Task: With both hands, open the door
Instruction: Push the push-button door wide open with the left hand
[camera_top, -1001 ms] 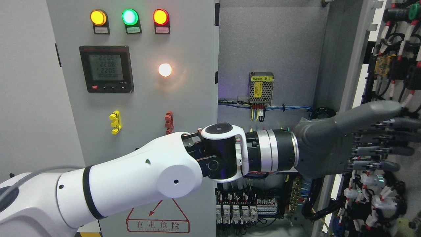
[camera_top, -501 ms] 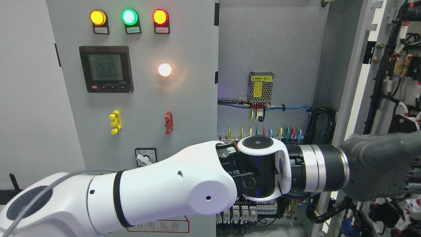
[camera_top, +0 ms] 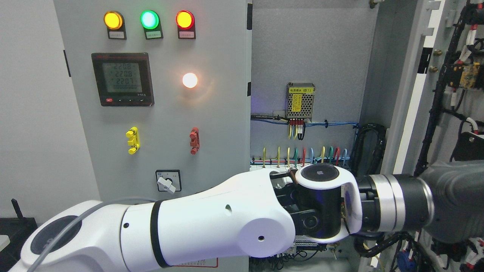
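The cabinet's right door (camera_top: pixel 412 98) stands swung open at the far right, its inner side showing black cables and components (camera_top: pixel 463 71). My left arm (camera_top: pixel 227 230) comes in from the lower left and reaches across the whole picture. Its grey left hand (camera_top: pixel 455 200) lies against the open door's inner side at the right edge and is cut off by the frame. The right arm is out of view.
The closed left panel (camera_top: pixel 170 113) carries four lit lamps (camera_top: pixel 149 19), a meter (camera_top: pixel 122 79), yellow and red handles and a rotary switch (camera_top: pixel 168 181). Inside the cabinet (camera_top: pixel 314 49) are a small power supply (camera_top: pixel 300 100), coloured wires and breakers.
My left arm has pushed further right and lower. The hand has slid mostly out of frame, and the right door has swung wider open.
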